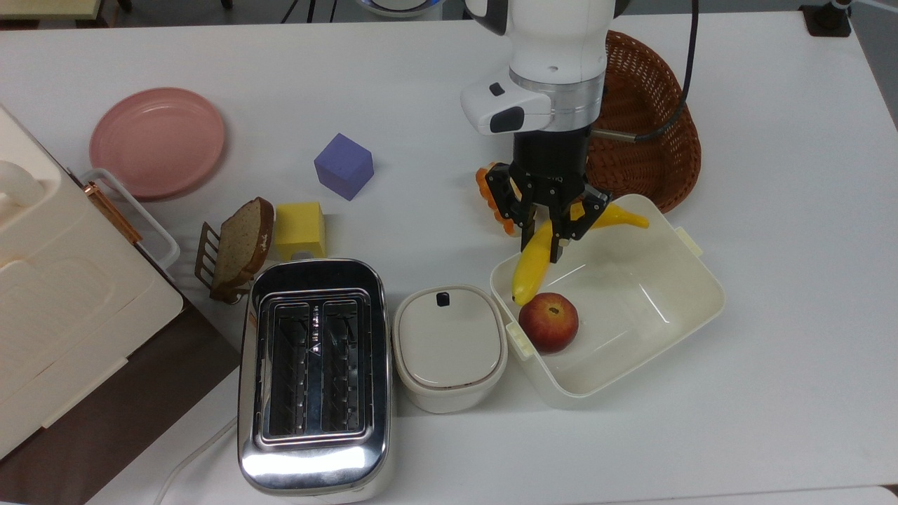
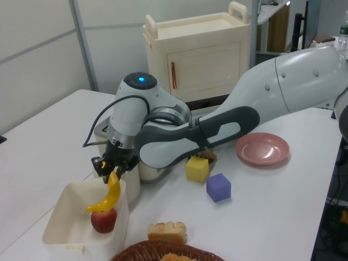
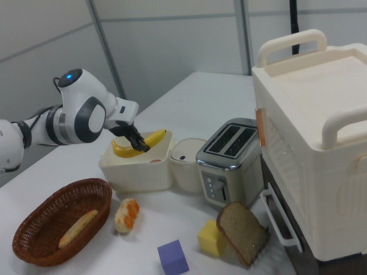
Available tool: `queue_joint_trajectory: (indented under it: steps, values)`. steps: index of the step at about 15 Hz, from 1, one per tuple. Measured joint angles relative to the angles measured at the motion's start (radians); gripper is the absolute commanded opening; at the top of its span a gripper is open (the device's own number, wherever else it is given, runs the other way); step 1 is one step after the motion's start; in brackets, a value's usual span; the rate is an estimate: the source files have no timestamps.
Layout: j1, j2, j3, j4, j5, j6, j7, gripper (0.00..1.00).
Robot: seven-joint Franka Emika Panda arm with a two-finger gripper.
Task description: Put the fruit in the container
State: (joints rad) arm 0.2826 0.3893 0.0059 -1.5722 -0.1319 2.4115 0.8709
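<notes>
The end effector is clamped on the banana at its middle, holding it in the air above the container. In the top view the banana's ends stick out past both fingers, one end just above the apple lying inside.

You get the top view looking straight down on the toaster from fairly close. The left view faces the toaster from the basket's end; the right view faces the toaster at an angle, with the basket in the foreground. All three share it.
</notes>
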Motion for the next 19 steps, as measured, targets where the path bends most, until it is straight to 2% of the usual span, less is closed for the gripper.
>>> queue_joint_trajectory:
  steps: [4,6,7,8,9,19]
  values:
    - [-0.005,0.024,0.021,0.001,-0.027,0.049,0.008,0.03]
    - [-0.007,0.042,0.032,0.001,-0.068,0.090,0.029,0.05]
    - [-0.009,0.055,0.041,0.001,-0.107,0.101,0.061,0.32]
    - [-0.014,0.062,0.049,0.001,-0.128,0.105,0.076,0.73]
    - [-0.019,0.066,0.057,0.001,-0.141,0.107,0.090,1.00]
    - [-0.043,0.068,0.071,0.023,-0.152,0.109,0.120,1.00]
